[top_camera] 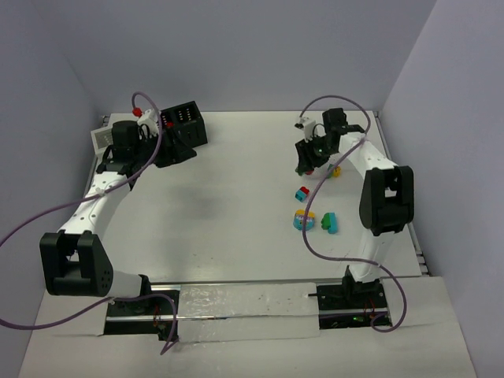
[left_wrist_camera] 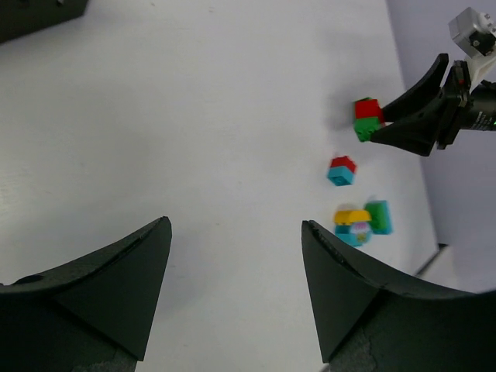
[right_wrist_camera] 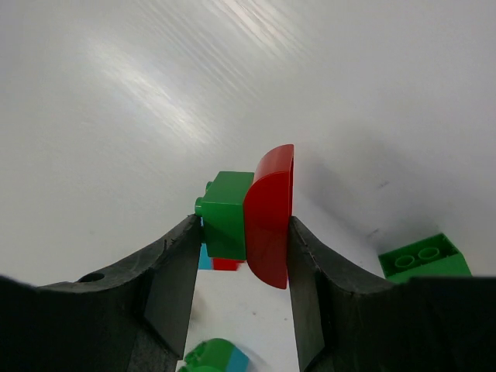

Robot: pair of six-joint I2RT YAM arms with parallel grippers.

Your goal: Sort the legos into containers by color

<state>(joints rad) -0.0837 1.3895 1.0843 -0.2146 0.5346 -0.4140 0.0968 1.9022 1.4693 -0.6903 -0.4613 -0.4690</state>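
My right gripper [top_camera: 309,167] [right_wrist_camera: 244,221] is shut on a joined red-and-green lego [right_wrist_camera: 267,213] and holds it just above the table; it also shows in the left wrist view [left_wrist_camera: 368,118]. On the table lie a red-and-teal lego [top_camera: 302,193] [left_wrist_camera: 341,170], a rounded cyan-and-yellow piece [top_camera: 304,219] [left_wrist_camera: 353,223], a green-and-teal lego [top_camera: 329,223] [left_wrist_camera: 379,216] and a yellow one [top_camera: 335,170]. A green brick [right_wrist_camera: 422,260] joined to the yellow one lies to the right of the held piece. My left gripper [top_camera: 179,150] [left_wrist_camera: 236,225] is open and empty beside the black container [top_camera: 187,120]. The white container [top_camera: 102,139] stands at the far left.
Grey walls close the table at the back and on both sides. The legos lie close together under my right arm [top_camera: 386,197]. The black container's corner shows at the top left of the left wrist view [left_wrist_camera: 39,15].
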